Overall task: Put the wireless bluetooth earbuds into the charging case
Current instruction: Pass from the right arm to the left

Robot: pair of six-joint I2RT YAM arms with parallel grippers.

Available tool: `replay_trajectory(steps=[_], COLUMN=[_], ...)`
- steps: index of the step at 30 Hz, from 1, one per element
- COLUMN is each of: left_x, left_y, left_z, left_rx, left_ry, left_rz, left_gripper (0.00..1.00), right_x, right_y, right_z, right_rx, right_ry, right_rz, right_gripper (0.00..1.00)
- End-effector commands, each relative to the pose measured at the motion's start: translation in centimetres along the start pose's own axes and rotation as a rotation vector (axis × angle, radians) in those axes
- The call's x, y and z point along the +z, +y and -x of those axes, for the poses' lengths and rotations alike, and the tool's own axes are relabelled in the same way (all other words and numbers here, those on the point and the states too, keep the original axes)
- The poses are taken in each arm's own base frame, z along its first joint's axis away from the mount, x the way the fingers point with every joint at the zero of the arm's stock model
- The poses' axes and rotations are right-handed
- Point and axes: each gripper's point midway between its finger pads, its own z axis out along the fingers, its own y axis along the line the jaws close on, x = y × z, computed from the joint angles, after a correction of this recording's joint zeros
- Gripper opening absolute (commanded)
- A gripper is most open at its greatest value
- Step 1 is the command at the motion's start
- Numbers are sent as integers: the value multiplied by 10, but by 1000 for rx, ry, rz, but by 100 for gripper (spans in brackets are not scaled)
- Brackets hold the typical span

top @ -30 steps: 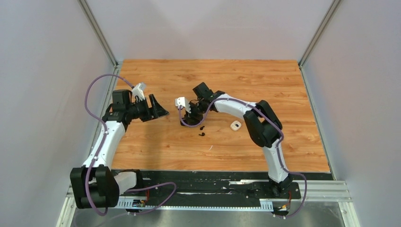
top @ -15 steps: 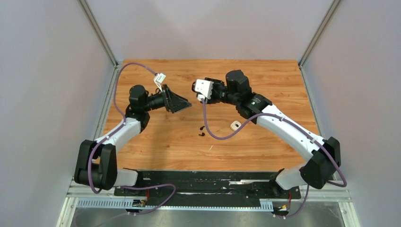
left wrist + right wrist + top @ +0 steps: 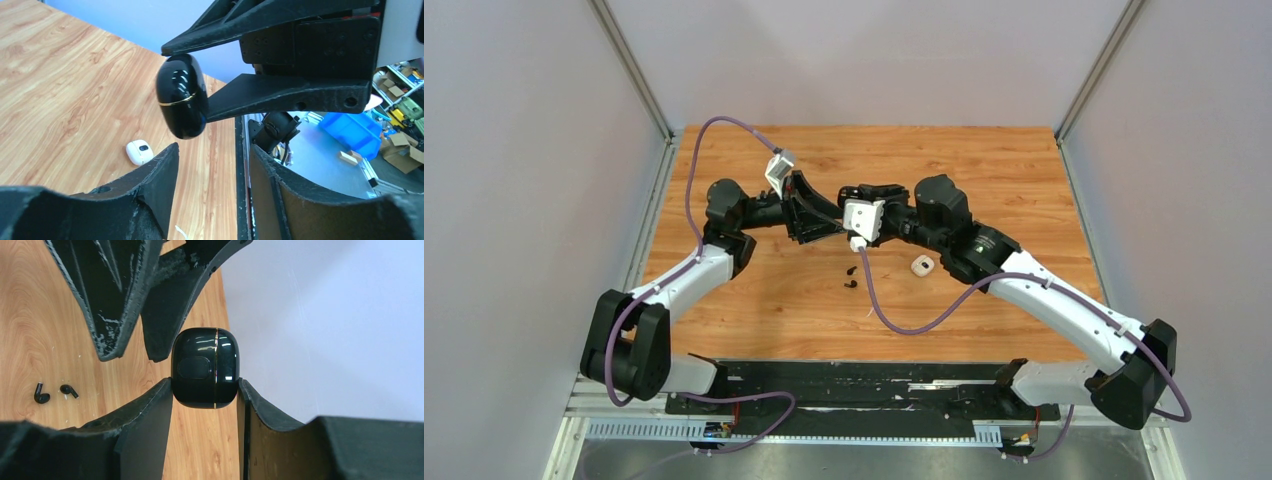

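Right jaws clamping charging case (image 3: 205, 368) neared left jaws.

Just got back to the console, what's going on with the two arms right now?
The right gripper is clamped on the glossy black charging case with the gold seam, holding it above the wooden table. The case lid looks shut. The left gripper is open and faces the case at close range, with no contact visible. Two tiny black earbuds lie on the table, not yet in the case. A small white rounded item also sits on the table.
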Motion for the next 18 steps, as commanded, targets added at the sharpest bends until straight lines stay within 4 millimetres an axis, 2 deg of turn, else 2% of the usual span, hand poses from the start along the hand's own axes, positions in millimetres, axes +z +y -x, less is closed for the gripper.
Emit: replay_trajectory(steps=[1, 4, 10, 18], left_x=[4, 4, 6, 6], left_y=[-10, -9, -10, -10], left_z=[17, 18, 24, 21], left_rx=[90, 97, 84, 76], left_ry=[-10, -11, -24, -15], left_rz=[-47, -43, -36, -40], left_gripper=[58, 56, 59, 43], right_x=[-8, -5, -6, -6], right_y=[-5, 1, 13, 14], right_z=[11, 13, 16, 22], right_rx=[-33, -36, -89, -100], right_ry=[-24, -31, -40, -53], right_rz=[-33, -17, 4, 0], right_gripper=[0, 0, 0, 0])
